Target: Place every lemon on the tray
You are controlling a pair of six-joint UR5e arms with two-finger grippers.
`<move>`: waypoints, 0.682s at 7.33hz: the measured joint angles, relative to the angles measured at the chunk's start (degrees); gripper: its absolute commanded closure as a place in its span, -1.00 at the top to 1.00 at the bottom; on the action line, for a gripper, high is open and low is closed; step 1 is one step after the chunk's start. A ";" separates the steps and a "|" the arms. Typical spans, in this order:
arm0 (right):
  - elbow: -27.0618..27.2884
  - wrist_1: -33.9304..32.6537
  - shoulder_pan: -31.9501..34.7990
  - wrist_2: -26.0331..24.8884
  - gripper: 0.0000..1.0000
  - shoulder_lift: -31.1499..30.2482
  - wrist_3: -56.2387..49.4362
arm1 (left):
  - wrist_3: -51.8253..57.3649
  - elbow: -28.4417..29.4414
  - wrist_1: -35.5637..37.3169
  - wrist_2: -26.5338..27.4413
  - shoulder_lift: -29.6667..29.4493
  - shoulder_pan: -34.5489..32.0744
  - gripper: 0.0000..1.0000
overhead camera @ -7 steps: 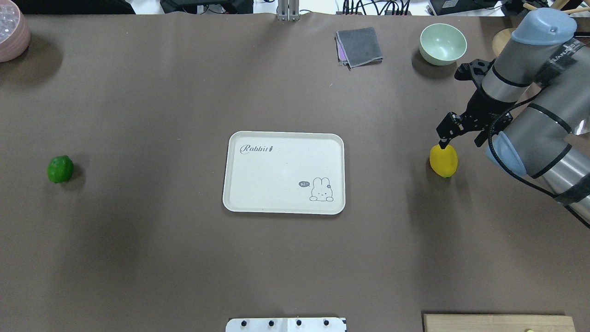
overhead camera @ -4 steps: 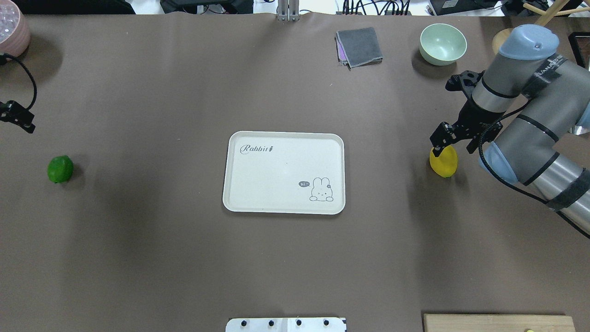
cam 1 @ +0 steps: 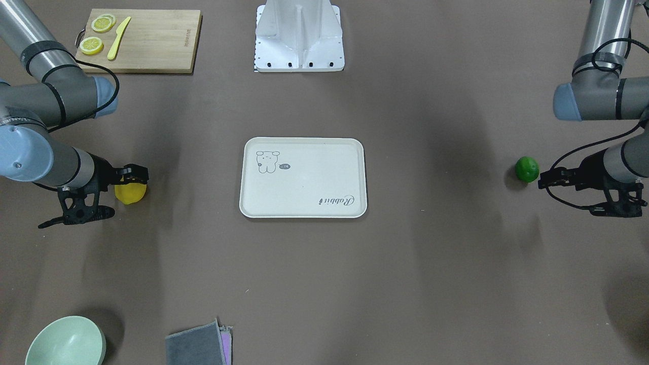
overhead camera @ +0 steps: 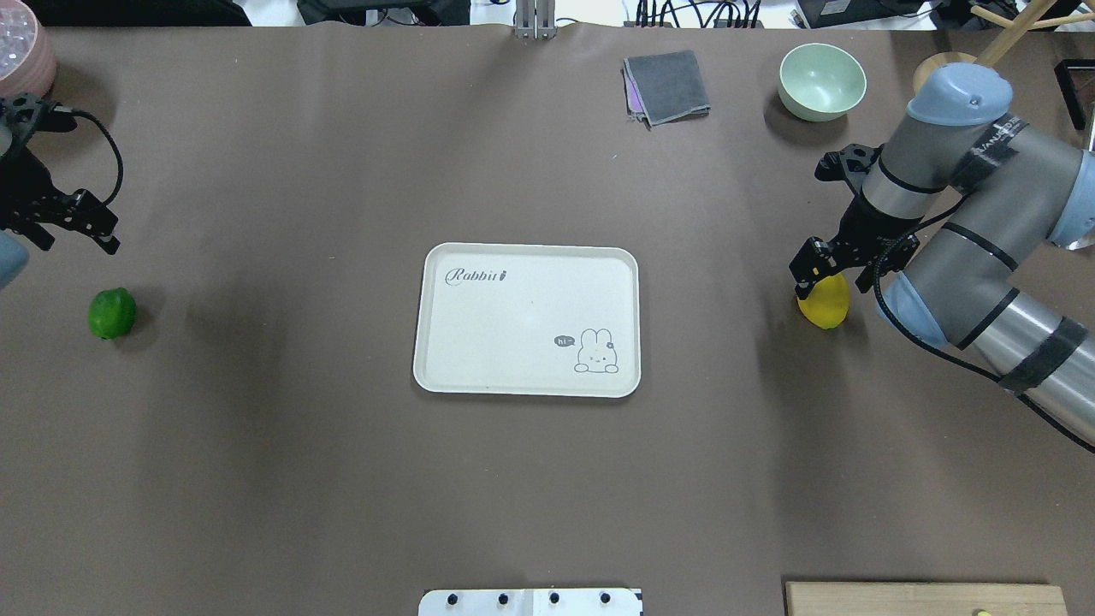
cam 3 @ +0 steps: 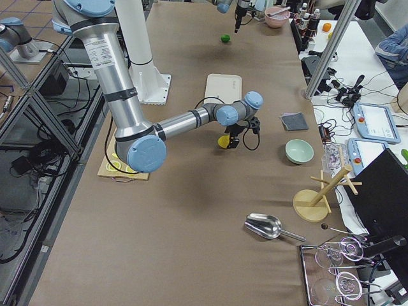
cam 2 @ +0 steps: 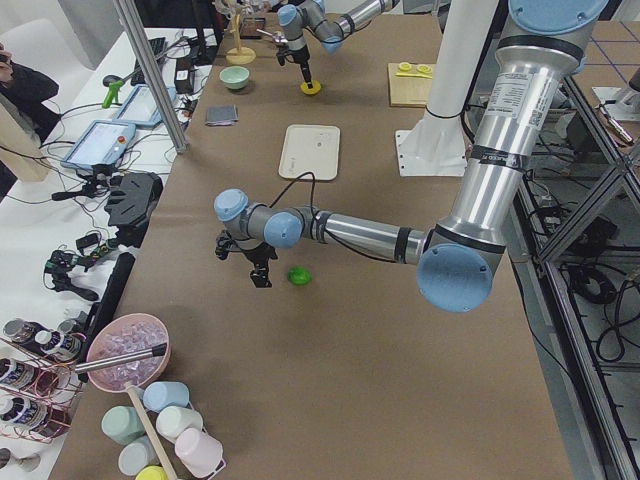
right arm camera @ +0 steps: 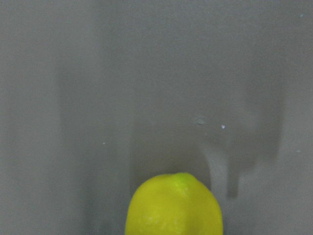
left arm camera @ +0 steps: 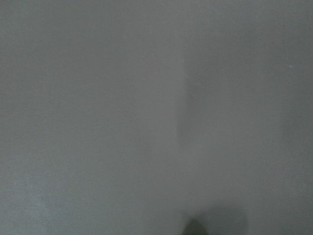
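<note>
Overhead exterior: right gripper (overhead camera: pixel 834 272) gapes empty over the lemon (overhead camera: pixel 825 306) right of the tray; an off-centre squeeze could squirt it away!

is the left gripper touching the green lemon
Apart. The overhead view shows a strip of bare table between the left gripper and the green lemon.

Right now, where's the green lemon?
Overhead view, far left: the green lemon lies on the table, well left of the tray, just robot-side of the left gripper.
</note>
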 measured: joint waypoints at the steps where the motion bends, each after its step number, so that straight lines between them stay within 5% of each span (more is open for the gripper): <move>1: -0.47 0.60 -0.09 0.01 -0.22 0.08 0.02 | -0.20 0.33 0.06 -0.32 -0.22 1.03 0.96; 2: -0.66 0.86 -0.11 0.05 -0.72 0.18 0.05 | -1.23 0.40 0.08 -1.15 -0.29 2.10 0.96; 5: -0.35 1.04 0.11 0.27 -0.79 0.80 0.09 | -3.02 0.15 -0.23 -4.32 0.18 3.68 0.96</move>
